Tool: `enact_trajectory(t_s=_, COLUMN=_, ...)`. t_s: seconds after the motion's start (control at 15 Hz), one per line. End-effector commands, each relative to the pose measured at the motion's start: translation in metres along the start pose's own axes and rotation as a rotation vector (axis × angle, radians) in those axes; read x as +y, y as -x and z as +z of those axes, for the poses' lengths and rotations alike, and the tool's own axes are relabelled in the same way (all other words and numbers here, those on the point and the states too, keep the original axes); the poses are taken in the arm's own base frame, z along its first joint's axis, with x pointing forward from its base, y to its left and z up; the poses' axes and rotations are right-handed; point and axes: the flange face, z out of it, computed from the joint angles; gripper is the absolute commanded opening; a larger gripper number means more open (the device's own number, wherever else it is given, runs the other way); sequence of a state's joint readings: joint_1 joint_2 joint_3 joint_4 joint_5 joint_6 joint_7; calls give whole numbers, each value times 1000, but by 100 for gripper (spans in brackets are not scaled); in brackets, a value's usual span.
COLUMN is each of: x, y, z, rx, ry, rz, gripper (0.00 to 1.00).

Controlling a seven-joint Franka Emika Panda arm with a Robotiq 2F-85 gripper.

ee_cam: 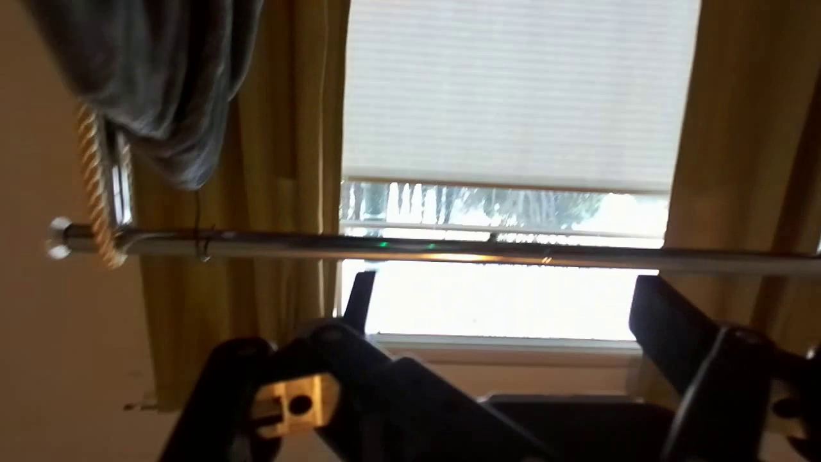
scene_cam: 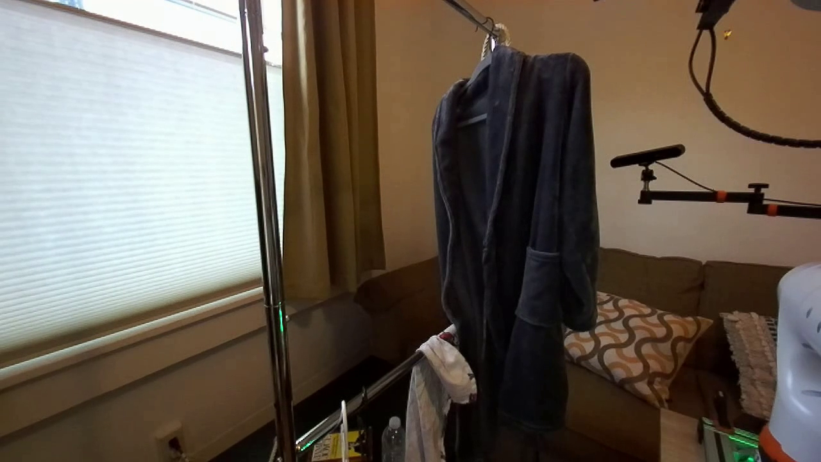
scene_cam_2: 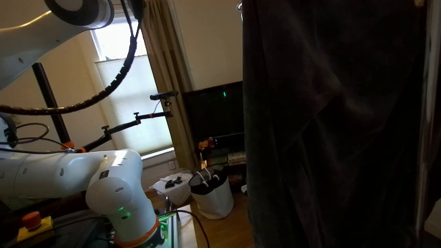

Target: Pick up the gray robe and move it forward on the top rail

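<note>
A gray robe [scene_cam: 526, 192] hangs from a hanger [scene_cam: 473, 120], its long axis running straight down from the horizontal top rail [ee_cam: 436, 249], beside a rope loop [ee_cam: 94, 179] near the rail's end. In the wrist view, which looks upside down, the end effector [ee_cam: 505, 281] is spread wide, holding nothing, and the robe lies well apart from it toward the left edge; the next move likely needs a sideways shift along the rail to the hanger. Beyond is a bright window [ee_cam: 494, 305].
</note>
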State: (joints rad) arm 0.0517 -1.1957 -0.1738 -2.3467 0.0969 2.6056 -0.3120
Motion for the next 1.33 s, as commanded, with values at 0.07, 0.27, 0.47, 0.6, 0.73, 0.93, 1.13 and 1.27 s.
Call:
enact_trajectory(t_s=0.07, x=69, y=-11, z=-10, rx=192, ry=181, rz=69, gripper=100)
enact_trajectory(t_s=0.27, x=107, y=-12, z=-14, rx=290, ry=316, rz=51, gripper=100)
enact_trajectory(t_s=0.47, x=109, y=-2, z=-9, rx=233, ry=294, rz=51, gripper=100)
enact_trajectory(t_s=0.6, x=119, y=12, z=2, rx=119, ry=306, rz=46, gripper=100)
enact_trajectory(t_s=0.73, x=123, y=15, z=2, rx=69, ry=294, rz=68, gripper=100)
enact_trajectory(t_s=0.93, x=130, y=18, z=1, rx=-1, ry=296, rz=103, gripper=100)
enact_trajectory(t_s=1.13, x=141, y=29, z=7, rx=-107, ry=324, rz=120, gripper=100)
enact_trajectory(t_s=1.27, x=138, y=34, z=13, rx=-152, ry=307, rz=132, gripper=100)
